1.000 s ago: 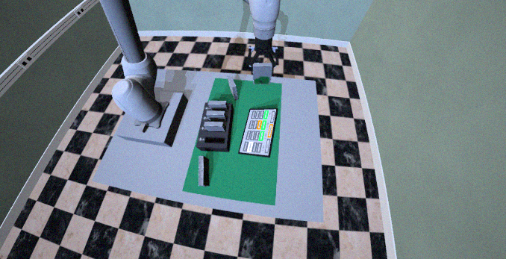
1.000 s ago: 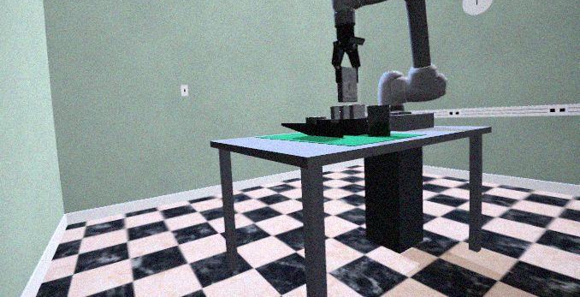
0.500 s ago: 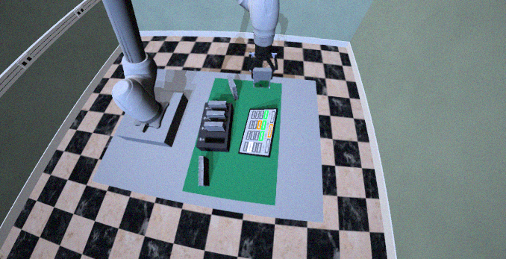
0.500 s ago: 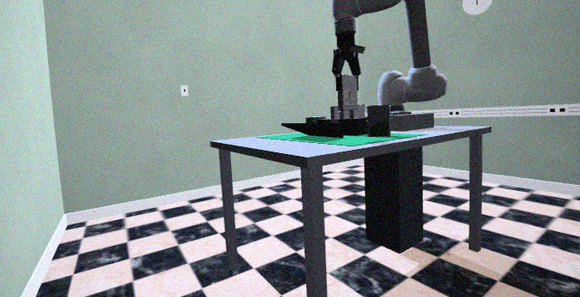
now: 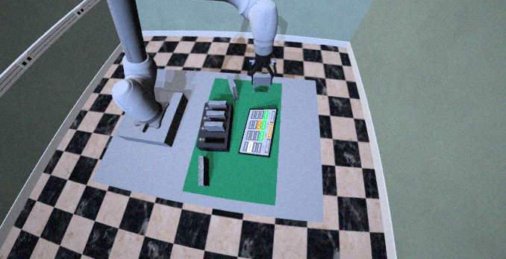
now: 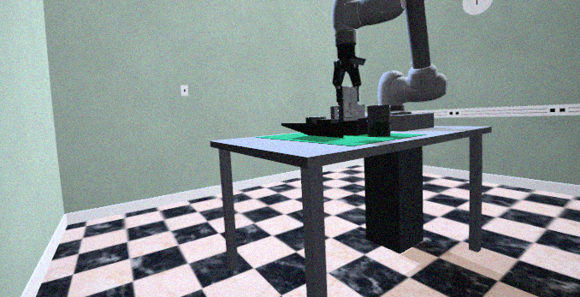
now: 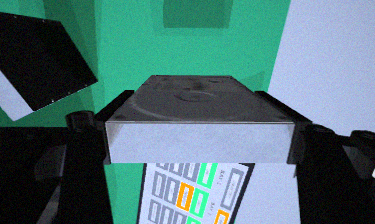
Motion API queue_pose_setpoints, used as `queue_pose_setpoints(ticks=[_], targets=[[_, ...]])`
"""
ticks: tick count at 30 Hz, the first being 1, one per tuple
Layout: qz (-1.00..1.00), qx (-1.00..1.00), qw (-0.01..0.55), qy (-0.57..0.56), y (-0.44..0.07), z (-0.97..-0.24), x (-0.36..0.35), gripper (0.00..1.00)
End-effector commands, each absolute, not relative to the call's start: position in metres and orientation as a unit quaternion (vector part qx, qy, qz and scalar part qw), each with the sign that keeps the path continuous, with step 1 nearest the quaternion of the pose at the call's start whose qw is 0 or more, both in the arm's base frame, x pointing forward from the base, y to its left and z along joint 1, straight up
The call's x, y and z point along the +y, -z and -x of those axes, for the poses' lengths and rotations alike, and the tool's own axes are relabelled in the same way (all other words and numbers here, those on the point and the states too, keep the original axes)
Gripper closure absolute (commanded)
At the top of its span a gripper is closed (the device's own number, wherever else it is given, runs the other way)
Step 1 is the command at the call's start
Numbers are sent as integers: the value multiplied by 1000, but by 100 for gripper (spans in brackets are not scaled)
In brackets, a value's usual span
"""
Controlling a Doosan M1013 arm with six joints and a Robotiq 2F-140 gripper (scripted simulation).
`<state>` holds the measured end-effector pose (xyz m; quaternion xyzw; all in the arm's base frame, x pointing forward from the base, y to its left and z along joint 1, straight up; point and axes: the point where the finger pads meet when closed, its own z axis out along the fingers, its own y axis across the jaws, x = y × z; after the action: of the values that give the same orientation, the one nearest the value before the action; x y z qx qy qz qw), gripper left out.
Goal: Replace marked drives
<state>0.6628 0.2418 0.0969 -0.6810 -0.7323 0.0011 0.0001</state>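
My gripper [image 5: 263, 79] [image 6: 349, 94] [image 7: 194, 105] is shut on a grey drive [image 5: 262, 83] [image 6: 350, 103] [image 7: 199, 142], upright over the far end of the green mat [image 5: 239, 183]. Its shadow lies apart from it in the wrist view; its lower end is hard to see. The black dock [image 5: 225, 145] holds three drives [image 5: 217, 104] [image 5: 216, 114] [image 5: 214, 126]; its nearest bay [image 5: 215, 139] is empty. One loose drive [image 5: 233, 89] [image 7: 44, 60] stands on the mat beyond the dock, angled. Another drive [image 5: 202, 171] [image 6: 379, 121] stands at the near end.
The tilted screen [image 5: 257, 132] [image 7: 161, 210] stands right of the dock in the top view, showing orange, green and white marks; its text is too small to read. The arm's base block [image 5: 175, 119] is left of the dock. The table [image 5: 298, 183] extends around the mat.
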Motion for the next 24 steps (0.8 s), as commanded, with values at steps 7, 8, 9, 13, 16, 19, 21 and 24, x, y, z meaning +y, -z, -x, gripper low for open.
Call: queue_pose_setpoints(ticks=[7,8,9,13,16,19,21,24], targets=[[681,-732,0,0,-78,-663,242,90],[681,-732,0,0,-76,-663,242,90],[681,-732,0,0,-73,-663,242,90],[681,-732,0,0,-63,-663,242,90],[681,-732,0,0,-57,-663,242,90],[681,-732,0,0,-55,-663,242,90],[681,-732,0,0,-52,-663,242,90],[681,-732,0,0,-48,-663,242,90]])
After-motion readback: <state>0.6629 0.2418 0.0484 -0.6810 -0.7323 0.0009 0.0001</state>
